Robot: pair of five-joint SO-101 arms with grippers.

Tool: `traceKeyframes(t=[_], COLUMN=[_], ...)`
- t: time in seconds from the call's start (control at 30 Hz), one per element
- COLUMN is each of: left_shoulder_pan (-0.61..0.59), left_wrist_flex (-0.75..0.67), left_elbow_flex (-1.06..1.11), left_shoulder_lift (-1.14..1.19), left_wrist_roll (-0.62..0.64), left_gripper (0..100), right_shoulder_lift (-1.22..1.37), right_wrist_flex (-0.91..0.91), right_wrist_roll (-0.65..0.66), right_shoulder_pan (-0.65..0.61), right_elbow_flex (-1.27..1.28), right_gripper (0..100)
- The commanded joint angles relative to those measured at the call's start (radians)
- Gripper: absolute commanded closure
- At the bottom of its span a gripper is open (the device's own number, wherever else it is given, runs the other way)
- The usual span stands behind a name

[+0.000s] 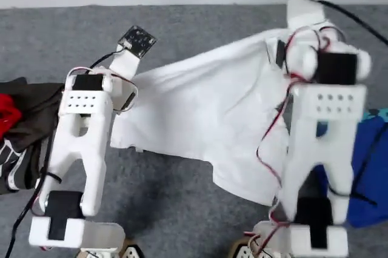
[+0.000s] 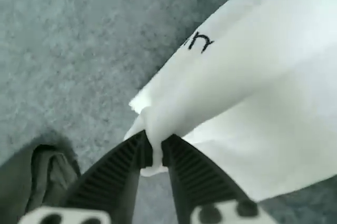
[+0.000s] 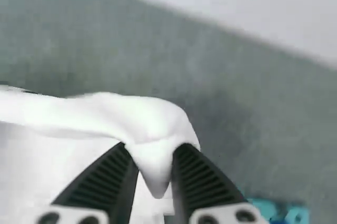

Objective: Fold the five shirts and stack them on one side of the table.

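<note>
A white shirt (image 1: 206,119) is stretched across the middle of the grey table between the two arms. My left gripper (image 2: 156,153) is shut on a pinched corner of the white shirt (image 2: 253,77), lifted a little off the table at its left side. My right gripper (image 3: 154,169) is shut on a bunched fold of the white shirt (image 3: 142,124) at its far right edge, held above the surface. In the high view the left arm (image 1: 82,143) and the right arm (image 1: 321,143) hide the grippers themselves.
A dark and red pile of clothes (image 1: 18,125) lies at the table's left edge. A blue garment (image 1: 367,167) with a teal one behind it lies at the right edge. Bare grey table (image 1: 182,28) runs along the far side.
</note>
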Motion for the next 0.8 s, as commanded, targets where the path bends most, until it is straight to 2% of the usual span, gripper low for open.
traceKeyframes(t=[0.0,0.27,0.4,0.6,0.67,0.77], left_shoulder_pan=[-0.002,-0.003,-0.003,-0.006,-0.009,-0.100], left_wrist_flex=[0.078,0.345,0.410,0.463,0.497,0.519], left_elbow_flex=[-0.054,-0.111,-0.111,-0.151,-0.202,-0.262], left_shoulder_lift=[-0.135,-0.531,-0.763,-1.082,-1.125,-1.134], left_wrist_roll=[-0.011,-0.011,-0.009,0.084,0.089,0.095], left_gripper=[99,99,99,99,99,99], right_shoulder_lift=[-0.214,-0.478,-0.641,-0.816,-0.831,-0.828], right_wrist_flex=[-0.031,0.120,0.127,0.133,0.131,0.127], right_wrist_roll=[0.009,0.011,0.034,0.041,0.040,0.038], right_shoulder_pan=[-0.010,-0.028,-0.024,-0.002,0.048,0.090], right_elbow_flex=[-0.006,-0.009,-0.009,-0.009,-0.009,-0.003], right_gripper=[98.8,98.8,98.8,98.9,98.9,98.9])
